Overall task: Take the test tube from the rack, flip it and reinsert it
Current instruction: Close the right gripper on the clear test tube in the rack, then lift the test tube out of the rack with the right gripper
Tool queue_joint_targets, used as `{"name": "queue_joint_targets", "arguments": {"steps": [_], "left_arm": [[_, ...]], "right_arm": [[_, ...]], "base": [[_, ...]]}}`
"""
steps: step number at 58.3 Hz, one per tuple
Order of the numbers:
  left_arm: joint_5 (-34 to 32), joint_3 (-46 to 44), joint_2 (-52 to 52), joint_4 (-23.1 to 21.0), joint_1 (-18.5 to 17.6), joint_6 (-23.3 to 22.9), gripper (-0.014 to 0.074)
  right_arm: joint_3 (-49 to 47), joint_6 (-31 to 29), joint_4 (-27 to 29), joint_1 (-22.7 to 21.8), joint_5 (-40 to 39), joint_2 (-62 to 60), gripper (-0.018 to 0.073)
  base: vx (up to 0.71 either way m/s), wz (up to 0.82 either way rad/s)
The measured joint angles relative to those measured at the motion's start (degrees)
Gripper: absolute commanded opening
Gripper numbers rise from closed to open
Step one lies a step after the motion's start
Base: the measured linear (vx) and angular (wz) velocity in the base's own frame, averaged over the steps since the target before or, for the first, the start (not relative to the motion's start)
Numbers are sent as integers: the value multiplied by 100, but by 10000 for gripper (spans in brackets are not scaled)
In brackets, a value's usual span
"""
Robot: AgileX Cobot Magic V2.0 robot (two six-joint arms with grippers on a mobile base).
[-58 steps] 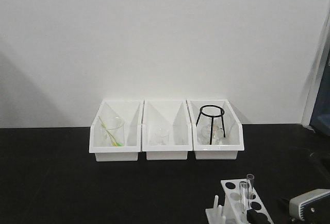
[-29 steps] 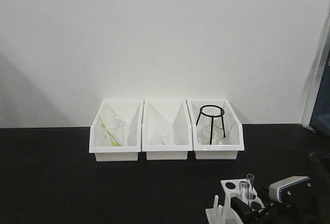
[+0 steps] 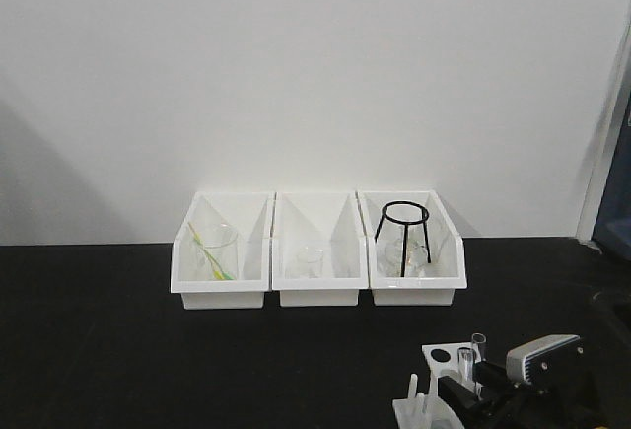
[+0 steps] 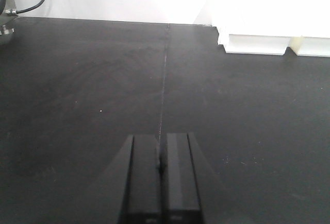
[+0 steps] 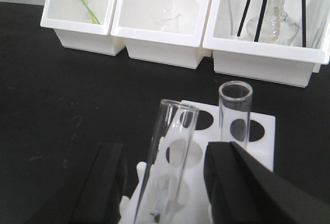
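Black desk (image 3: 148,350): the test tube (image 5: 172,131) leans rim-up in the rack (image 5: 268,141) between the right tool's (image 5: 164,152) parted fingers (image 5: 105,183); left tool (image 4: 161,167) closed.

I see the test tube (image 5: 169,157) as clear, glossy glass and the rack (image 5: 260,126) as smooth white plastic. The table (image 4: 77,90) looks matt black, faintly scuffed. The right tool (image 5: 166,152) is matt black.

Bright, even light — soft shadow on the wall (image 3: 315,74); bins (image 4: 268,41) ahead of the left gripper (image 4: 161,183) glare white, the gripper itself out of focus.
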Motion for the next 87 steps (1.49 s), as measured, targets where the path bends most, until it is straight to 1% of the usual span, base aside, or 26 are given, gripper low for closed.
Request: {"name": "queue_joint_targets", "arguments": {"steps": [11, 20, 26, 38, 45, 50, 58, 69, 82, 87], "left_arm": [[0, 0, 0, 0, 0, 0, -6], [0, 0, 0, 0, 0, 0, -6], [0, 0, 0, 0, 0, 0, -6], [0, 0, 0, 0, 0, 0, -6], [0, 0, 0, 0, 0, 0, -6], [0, 0, 0, 0, 0, 0, -6], [0, 0, 0, 0, 0, 0, -6], [0, 0, 0, 0, 0, 0, -6], [0, 0, 0, 0, 0, 0, -6], [0, 0, 0, 0, 0, 0, -6]], "right_arm": [[-212, 327, -305, 0, 0, 213, 403], [-215, 364, -357, 0, 6, 319, 382], [-218, 364, -357, 0, -9, 327, 312], [-218, 383, -357, 0, -16, 327, 120], [-218, 383, -357, 0, -58, 327, 37], [-218, 383, -357, 0, -104, 327, -4], [-218, 383, -357, 0, -235, 179, -13], [-218, 378, -357, 0, -337, -323, -12], [-218, 373, -381, 0, -342, -1223, -9], [-218, 382, -389, 0, -178, -1694, -9]], "base": [[0, 0], [0, 0], [0, 0], [0, 0], [0, 0], [0, 0], [0, 0], [0, -1], [0, 0], [0, 0]]}}
